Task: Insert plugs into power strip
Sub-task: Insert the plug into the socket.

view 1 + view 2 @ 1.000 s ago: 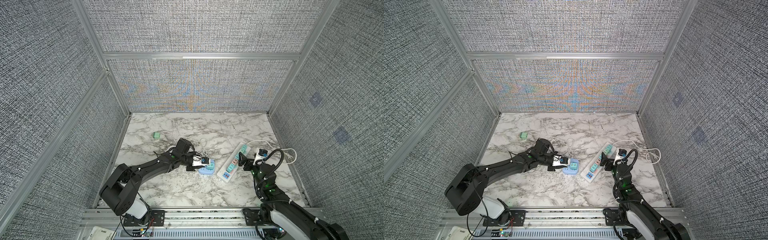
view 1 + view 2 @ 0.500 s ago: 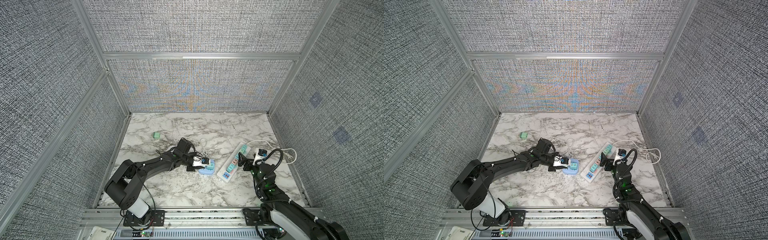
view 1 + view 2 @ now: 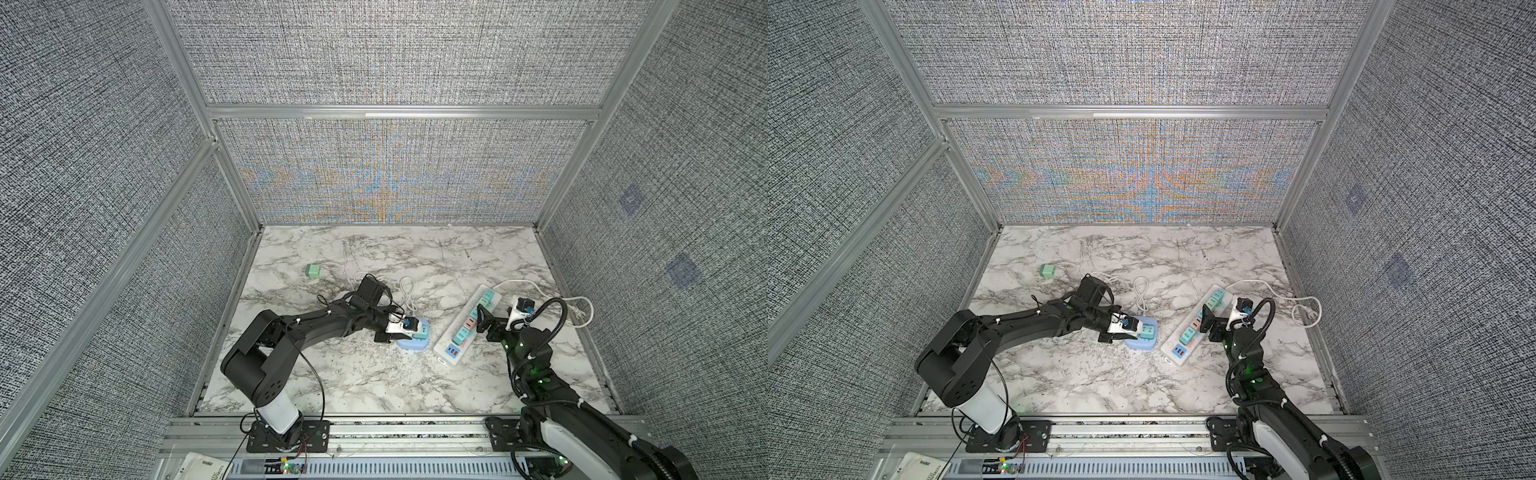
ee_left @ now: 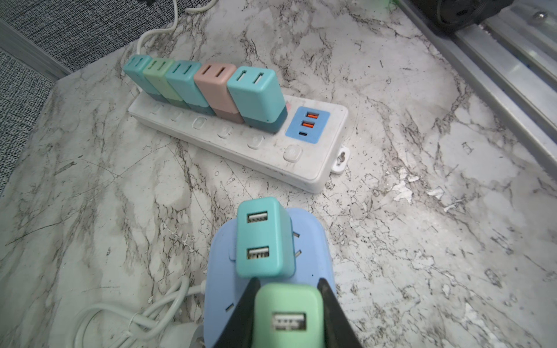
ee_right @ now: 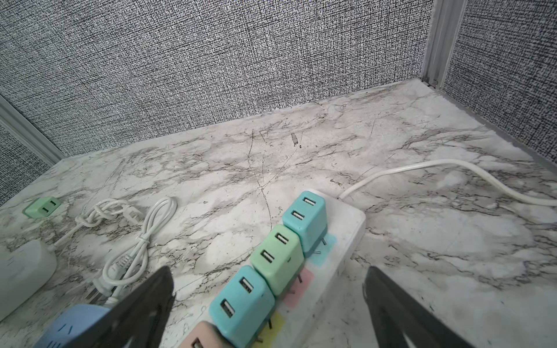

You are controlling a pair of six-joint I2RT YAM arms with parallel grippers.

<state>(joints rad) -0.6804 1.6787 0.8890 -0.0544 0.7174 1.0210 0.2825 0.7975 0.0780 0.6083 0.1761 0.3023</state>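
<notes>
My left fingers [image 4: 248,301] are clamped on a mint green plug [image 4: 286,319], holding it over the near end of the small blue power strip [image 4: 315,241] in the middle of the table [image 3: 374,374]. I cannot tell whether its prongs are in the slots. Just beyond it a teal plug [image 4: 263,238] stands upright in the same blue strip. My right fingers [image 5: 150,301] are spread wide and grip nothing, one on each side of the long white power strip [image 4: 271,150]. A row of five plugs [image 4: 256,93] stands side by side on that strip: teal, green, teal, a pink plug [image 4: 215,81], then teal. A loose green plug [image 3: 312,271] lies on the table near the left wall, well apart from both strips. A coiled white cord [image 5: 141,241] lies between it and the blue strip.
</notes>
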